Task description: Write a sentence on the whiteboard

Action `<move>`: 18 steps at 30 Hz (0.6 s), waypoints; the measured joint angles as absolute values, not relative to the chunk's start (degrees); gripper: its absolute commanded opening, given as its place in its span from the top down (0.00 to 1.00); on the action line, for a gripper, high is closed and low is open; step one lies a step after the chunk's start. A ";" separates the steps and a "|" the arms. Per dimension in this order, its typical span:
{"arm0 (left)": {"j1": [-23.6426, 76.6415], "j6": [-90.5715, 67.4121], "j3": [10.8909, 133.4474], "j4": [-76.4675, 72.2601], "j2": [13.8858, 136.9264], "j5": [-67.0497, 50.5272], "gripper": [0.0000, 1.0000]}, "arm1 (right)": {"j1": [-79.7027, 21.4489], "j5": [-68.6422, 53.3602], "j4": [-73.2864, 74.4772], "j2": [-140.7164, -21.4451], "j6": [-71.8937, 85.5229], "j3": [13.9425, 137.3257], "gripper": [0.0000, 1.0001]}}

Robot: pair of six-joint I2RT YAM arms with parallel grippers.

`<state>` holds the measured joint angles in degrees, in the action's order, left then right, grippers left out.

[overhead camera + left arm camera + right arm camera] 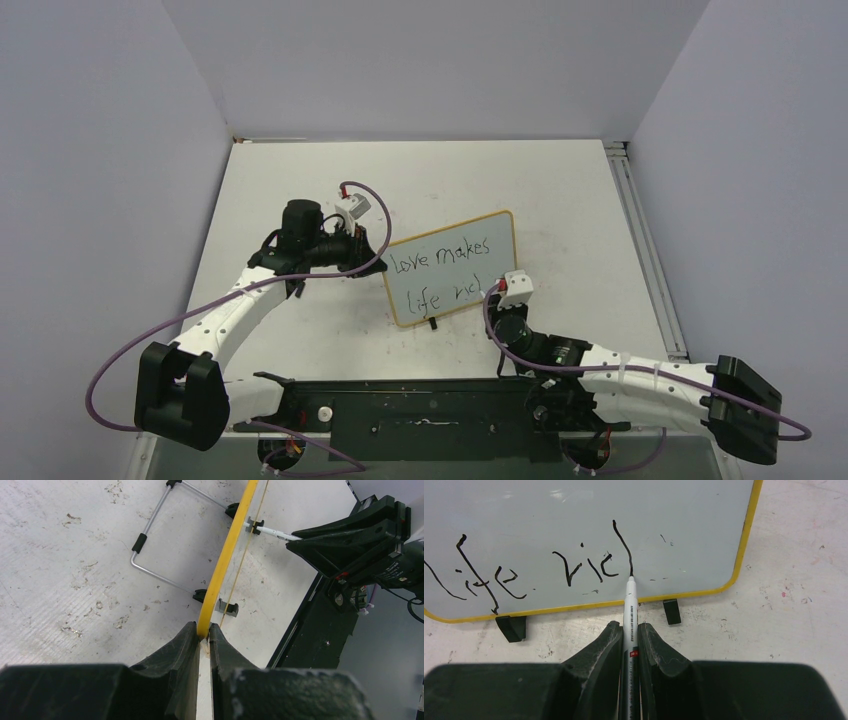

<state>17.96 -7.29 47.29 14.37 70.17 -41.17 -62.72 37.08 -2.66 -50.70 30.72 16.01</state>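
The whiteboard (pixel 452 268), yellow-framed with small black feet, stands near the table's middle. The sentence (pixel 440 276) on it reads "Love makes" above "life ric" with a fresh tall stroke (pixel 623 547). My left gripper (pixel 204 632) is shut on the board's left yellow edge (pixel 225 555), seen edge-on. My right gripper (pixel 629 625) is shut on a white marker (pixel 630 605), whose tip touches the board at the foot of the last stroke. In the top view the right gripper (pixel 500 300) sits at the board's lower right corner.
A wire stand (pixel 150 535) props the board from behind. A black rail (pixel 420 405) runs along the near edge between the arm bases. Grey walls enclose the white table (pixel 560 190), which has a metal strip (pixel 645 250) on its right side.
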 measured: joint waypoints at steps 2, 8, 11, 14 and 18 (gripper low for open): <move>17.98 -7.29 47.29 14.37 70.17 -41.17 1.00 | -62.78 37.04 -2.42 -51.00 30.79 16.01 0.95; 17.98 -7.29 47.29 14.37 70.08 -41.17 1.00 | -63.05 36.86 -1.89 -51.07 30.94 16.01 0.95; 17.98 -7.29 47.29 14.39 70.08 -41.17 1.00 | -63.05 36.86 -1.87 -51.05 30.92 16.01 0.95; 17.98 -7.29 47.29 14.37 70.08 -41.17 1.00 | -63.05 36.91 -1.85 -50.78 30.61 16.01 0.95; 17.98 -7.29 47.29 14.37 70.08 -41.15 1.00 | -63.05 37.28 -2.02 -49.84 29.54 16.03 0.95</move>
